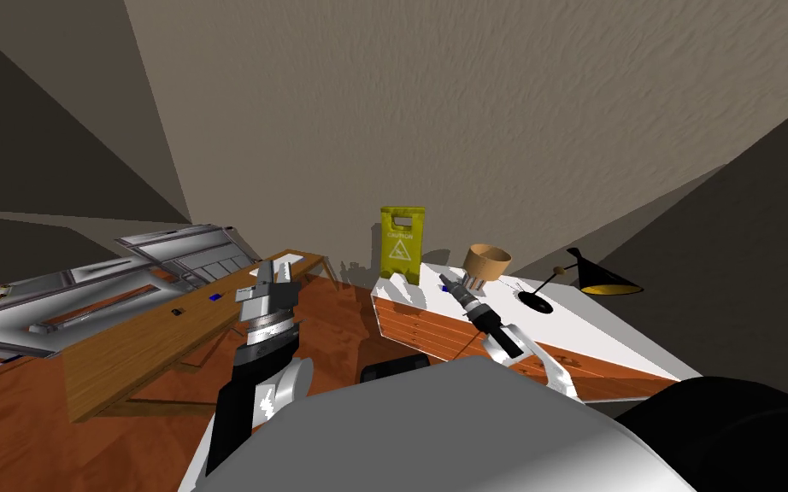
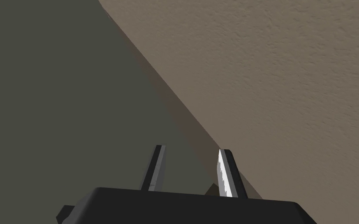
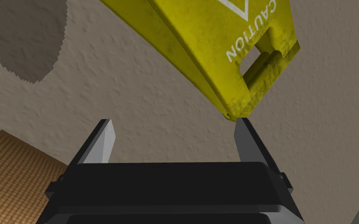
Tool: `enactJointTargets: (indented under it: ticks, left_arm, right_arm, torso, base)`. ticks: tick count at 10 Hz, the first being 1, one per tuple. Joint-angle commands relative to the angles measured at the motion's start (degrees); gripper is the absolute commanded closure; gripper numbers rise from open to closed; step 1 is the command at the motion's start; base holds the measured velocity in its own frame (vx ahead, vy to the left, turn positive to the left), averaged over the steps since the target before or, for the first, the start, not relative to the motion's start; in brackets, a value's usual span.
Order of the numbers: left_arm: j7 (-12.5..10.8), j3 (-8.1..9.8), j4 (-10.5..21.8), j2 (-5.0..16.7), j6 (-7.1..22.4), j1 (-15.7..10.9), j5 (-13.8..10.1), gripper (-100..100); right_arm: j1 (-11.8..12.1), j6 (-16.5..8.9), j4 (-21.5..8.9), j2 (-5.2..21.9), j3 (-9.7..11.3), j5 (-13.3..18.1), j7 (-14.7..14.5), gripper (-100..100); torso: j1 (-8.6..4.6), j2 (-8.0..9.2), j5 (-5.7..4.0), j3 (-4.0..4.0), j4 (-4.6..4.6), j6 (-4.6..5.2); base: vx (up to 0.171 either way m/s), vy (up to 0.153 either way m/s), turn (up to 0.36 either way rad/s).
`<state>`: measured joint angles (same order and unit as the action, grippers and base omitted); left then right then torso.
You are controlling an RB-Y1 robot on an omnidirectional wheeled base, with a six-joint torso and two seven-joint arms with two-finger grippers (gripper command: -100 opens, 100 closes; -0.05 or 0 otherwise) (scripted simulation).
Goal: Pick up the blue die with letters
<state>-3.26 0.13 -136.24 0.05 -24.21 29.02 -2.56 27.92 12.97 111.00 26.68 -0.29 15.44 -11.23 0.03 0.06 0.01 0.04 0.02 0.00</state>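
A room in a house is shown, furnished like a home study. Textured beige walls (image 1: 469, 128) are met by a polished reddish wooden floor (image 1: 337, 320). A long wooden table (image 1: 127, 350) is set along one side and a white-topped chest of drawers (image 1: 614, 337) along the other, on which a black desk lamp (image 1: 593, 278) and a tan woven basket (image 1: 488, 260) are placed. A yellow caution sign (image 1: 402, 243) is stood by the wall.

Head camera looks across the room, sharing the yellow caution sign (image 1: 402, 243) with the closer right wrist camera. Left's faces wall (image 2: 272, 77).
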Motion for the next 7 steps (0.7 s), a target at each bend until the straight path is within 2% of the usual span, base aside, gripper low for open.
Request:
enactJointTargets:
  ticks: [1,2,3,4,5,6,7]
  left_arm:
    - [0.0,0.0,0.0,0.0,0.0,0.0,0.0,0]
    - [0.0,0.0,0.0,0.0,0.0,0.0,0.0,0]
    - [0.0,0.0,0.0,0.0,0.0,0.0,0.0,0]
    - [0.0,0.0,0.0,0.0,0.0,0.0,0.0,0]
    - [0.0,0.0,0.0,0.0,0.0,0.0,0.0,0]
    - [0.0,0.0,0.0,0.0,0.0,0.0,0.0,0]
    - [0.0,0.0,0.0,0.0,0.0,0.0,0.0,0]
  right_arm:
    - [-0.5,-0.5,-1.7,1.1,0.2,0.8,-0.8,-100]
    - [-0.6,-1.2,-3.8,3.4,0.4,2.3,-2.1,-100]
    - [-0.6,-1.2,-4.4,3.4,0.4,2.3,-2.1,-100]
    - [-0.8,-1.7,-6.8,5.7,0.8,3.9,-3.4,-100]
    - [-0.8,-1.7,-7.2,5.7,0.8,3.9,-3.4,-100]
    - [-1.1,-2.2,-9.0,7.8,1.2,5.5,-4.8,-100]
    - [-1.1,-2.2,-10.1,7.8,1.2,5.5,-4.8,-100]
  torso:
    - [0.0,0.0,0.0,0.0,0.0,0.0]
    - [-0.01,-0.01,0.0,-0.01,0.0,0.02]
    - [-0.01,-0.02,0.0,-0.01,0.0,0.01]
    - [0.0,-0.02,0.0,-0.01,0.0,0.02]
    - [0.02,-0.03,0.0,-0.02,-0.01,0.0]
    - [0.01,-0.04,0.01,-0.02,-0.01,0.02]
    - [0.03,-0.04,0.01,-0.02,-0.01,0.01]
  base:
    - [-0.016,0.013,0.05]
    - [-0.017,0.019,0.097]
    - [-0.013,0.016,0.065]
    - [-0.012,0.023,0.108]
    - [-0.008,0.02,0.057]
    - [-0.01,0.029,0.108]
    - [-0.008,0.021,0.057]
